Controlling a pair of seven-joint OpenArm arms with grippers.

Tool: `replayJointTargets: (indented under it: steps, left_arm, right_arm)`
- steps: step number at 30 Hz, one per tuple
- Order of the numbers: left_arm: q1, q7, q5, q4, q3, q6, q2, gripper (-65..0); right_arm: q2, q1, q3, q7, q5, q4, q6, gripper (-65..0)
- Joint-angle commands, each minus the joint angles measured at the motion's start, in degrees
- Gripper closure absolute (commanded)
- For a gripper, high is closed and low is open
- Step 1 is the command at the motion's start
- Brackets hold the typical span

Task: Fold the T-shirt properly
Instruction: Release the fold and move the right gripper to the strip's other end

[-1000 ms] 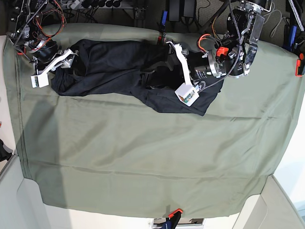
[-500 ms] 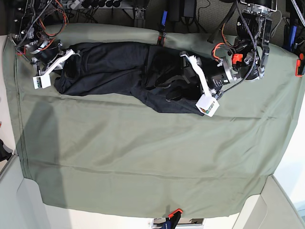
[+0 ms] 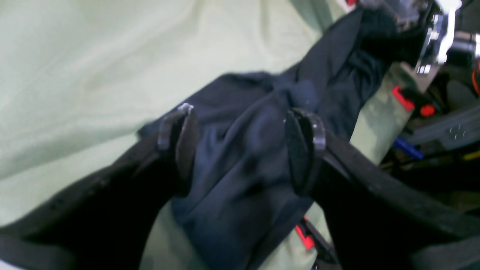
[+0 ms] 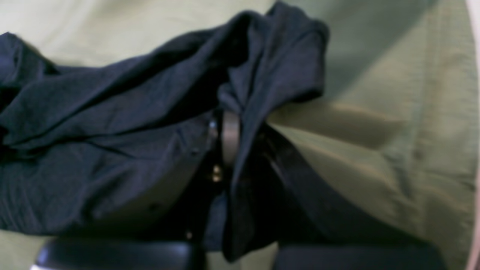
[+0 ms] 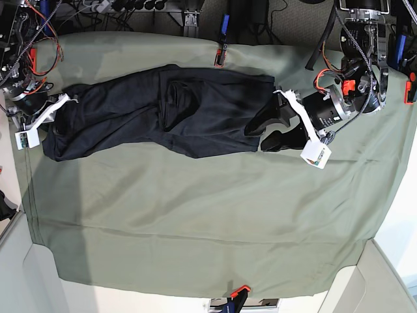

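The T-shirt [image 5: 163, 114] lies stretched in a long band across the far part of the green sheet [image 5: 208, 222] on the surface. The right gripper [image 4: 228, 135] has its jaws pinched on one end's fabric; the left gripper [image 3: 240, 150] has its jaws spread wide, nothing between them.

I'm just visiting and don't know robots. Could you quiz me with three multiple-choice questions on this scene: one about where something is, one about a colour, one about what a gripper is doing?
1. Where on the sheet does the T-shirt lie?
A. far half
B. near half
C. off it

2. What colour is the sheet?
A. white
B. sage green
C. red

3. How is the right gripper?
A. wide open
B. shut on the T-shirt
C. holding a cup

Answers: 1 A, the base view shows it stretched along the far side. 2 B, green cloth surrounds the shirt. 3 B, dark fabric is pinched at its fingers.
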Motion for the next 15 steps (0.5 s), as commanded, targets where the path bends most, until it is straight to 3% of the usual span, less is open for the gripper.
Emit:
replayJointTargets:
  steps: [1,9,15]
  left_arm:
    - [-0.59,-1.09,-1.38,1.03,-0.35,-0.34,-0.87,-39.1]
    - [-0.59,-0.83,-1.31,1.03,-0.35,-0.34,-1.46,-39.1]
    - [-0.59,0.22,-1.27,1.03,-0.35,-0.34,-1.46,-39.1]
  right_arm:
    - [0.85,0.74,0.7,1.49,0.48,0.74,-0.04,0.0]
    - [1.11,0.74,5.49,1.4,1.95,0.68,-0.04,0.0]
    - [0.83,0.76,7.41,-3.48,15.5,0.72,0.66,0.0]
